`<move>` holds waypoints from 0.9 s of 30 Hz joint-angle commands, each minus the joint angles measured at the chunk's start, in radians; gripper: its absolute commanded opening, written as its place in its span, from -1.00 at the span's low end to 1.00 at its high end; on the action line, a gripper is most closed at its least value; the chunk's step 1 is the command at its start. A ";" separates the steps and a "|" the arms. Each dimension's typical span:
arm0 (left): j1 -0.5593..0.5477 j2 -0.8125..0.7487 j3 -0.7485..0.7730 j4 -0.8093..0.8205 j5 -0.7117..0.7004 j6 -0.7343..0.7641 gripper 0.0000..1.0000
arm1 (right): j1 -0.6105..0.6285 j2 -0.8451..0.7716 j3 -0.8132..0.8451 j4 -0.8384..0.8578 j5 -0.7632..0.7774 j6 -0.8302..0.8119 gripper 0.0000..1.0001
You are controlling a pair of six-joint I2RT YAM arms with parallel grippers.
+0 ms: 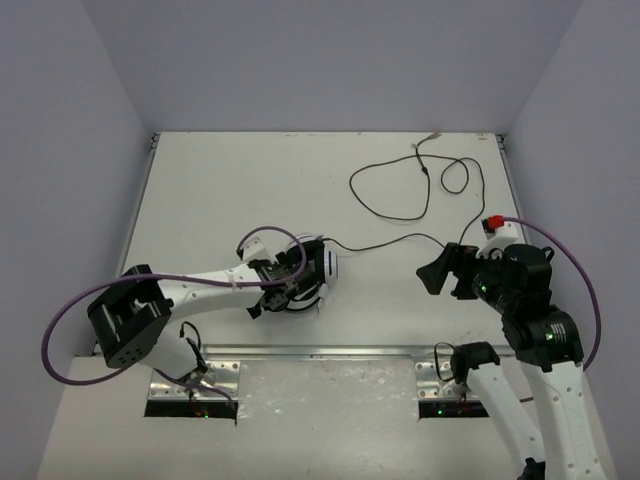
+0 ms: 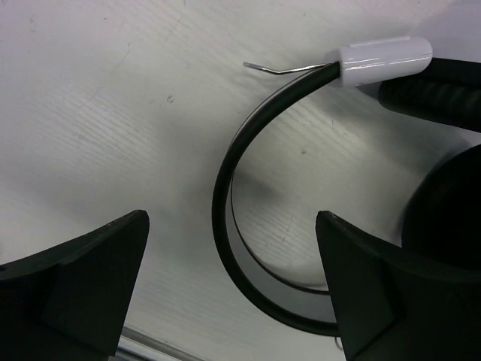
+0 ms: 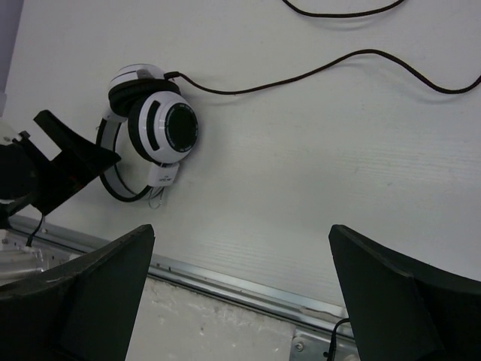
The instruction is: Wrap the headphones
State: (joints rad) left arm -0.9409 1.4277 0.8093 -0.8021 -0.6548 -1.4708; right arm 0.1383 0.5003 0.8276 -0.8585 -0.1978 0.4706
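The headphones (image 1: 326, 266) lie on the white table (image 1: 220, 190), left of the middle, their white-and-black ear cups (image 3: 161, 128) stacked on their side. My left gripper (image 1: 288, 280) hangs low over them and is open. In the left wrist view the thin black headband (image 2: 222, 188) curves between its two fingers (image 2: 98, 278), touching neither, and a white slider (image 2: 383, 60) shows above. The long black cord (image 1: 385, 240) runs right from the headphones and loops toward the far edge. My right gripper (image 1: 440, 272) stands open to the right of the headphones, with nothing in it.
A metal strip (image 3: 248, 289) runs along the table's near edge, under my right gripper (image 3: 242, 229). Thick purple cables (image 1: 580, 270) arc off the left arm (image 1: 60, 330) and the right arm. Pale walls close in the table on three sides.
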 commanded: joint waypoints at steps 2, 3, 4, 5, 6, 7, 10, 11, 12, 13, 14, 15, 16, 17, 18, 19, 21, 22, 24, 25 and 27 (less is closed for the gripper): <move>-0.004 0.072 -0.019 0.096 -0.022 -0.072 0.72 | 0.000 -0.006 0.021 0.030 -0.051 -0.023 0.98; -0.006 0.088 -0.024 0.122 -0.016 -0.072 0.60 | -0.002 -0.006 0.022 0.032 -0.054 -0.023 0.98; -0.004 0.118 -0.024 0.130 -0.013 -0.074 0.48 | -0.002 -0.006 0.022 0.035 -0.060 -0.021 0.98; -0.006 0.132 -0.027 0.138 0.003 -0.075 0.36 | -0.002 -0.008 0.018 0.041 -0.064 -0.020 0.98; -0.006 0.145 -0.036 0.173 0.010 -0.069 0.18 | -0.002 -0.008 0.015 0.045 -0.069 -0.015 0.98; -0.004 0.167 -0.041 0.188 0.017 -0.066 0.08 | -0.002 -0.009 0.010 0.052 -0.083 -0.013 0.98; -0.006 0.209 -0.045 0.216 0.044 -0.059 -0.43 | -0.002 -0.003 -0.004 0.073 -0.101 0.002 0.98; -0.006 0.212 -0.047 0.219 0.050 -0.053 -0.73 | -0.002 -0.002 -0.007 0.079 -0.118 0.002 0.98; -0.007 0.211 -0.048 0.216 0.050 -0.048 -0.88 | -0.002 0.003 -0.010 0.084 -0.129 0.008 0.98; -0.010 0.189 -0.053 0.210 0.050 -0.048 -0.99 | -0.002 0.003 -0.015 0.091 -0.150 0.013 0.98; -0.016 0.165 -0.055 0.180 0.032 -0.046 -0.99 | -0.002 0.001 -0.030 0.125 -0.220 0.017 0.98; -0.036 0.137 -0.049 0.146 0.009 -0.046 -0.99 | -0.002 -0.008 -0.041 0.145 -0.256 0.039 0.98; -0.045 0.076 -0.036 0.105 -0.049 -0.049 -0.99 | -0.002 -0.015 -0.056 0.173 -0.282 0.055 0.98; -0.058 0.041 -0.019 0.010 -0.081 -0.040 -0.99 | -0.002 -0.028 -0.105 0.250 -0.296 0.078 0.98; -0.074 -0.030 0.028 -0.040 -0.147 -0.001 -0.99 | -0.002 -0.058 -0.135 0.297 -0.322 0.117 0.98; -0.079 -0.061 0.059 -0.084 -0.176 0.030 -0.99 | -0.002 -0.072 -0.168 0.346 -0.331 0.128 0.98; -0.084 -0.155 0.148 -0.143 -0.221 0.256 -0.99 | -0.002 -0.098 -0.275 0.503 -0.362 0.135 0.98; -0.082 -0.180 0.178 -0.141 -0.229 0.329 -0.99 | -0.002 -0.098 -0.275 0.504 -0.383 0.138 0.98; -0.084 -0.242 0.264 -0.183 -0.235 0.502 -0.99 | -0.002 -0.088 -0.361 0.669 -0.531 0.195 0.98; -0.084 -0.260 0.287 -0.193 -0.233 0.561 -0.99 | -0.002 -0.069 -0.430 0.869 -0.592 0.229 0.98; -0.084 -0.302 0.355 -0.210 -0.220 0.673 -0.99 | -0.002 -0.048 -0.491 1.088 -0.687 0.319 0.98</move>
State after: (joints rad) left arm -1.0210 1.2114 1.0641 -0.9878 -0.7967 -1.0523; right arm 0.1379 0.4274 0.3985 -0.2241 -0.6712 0.6552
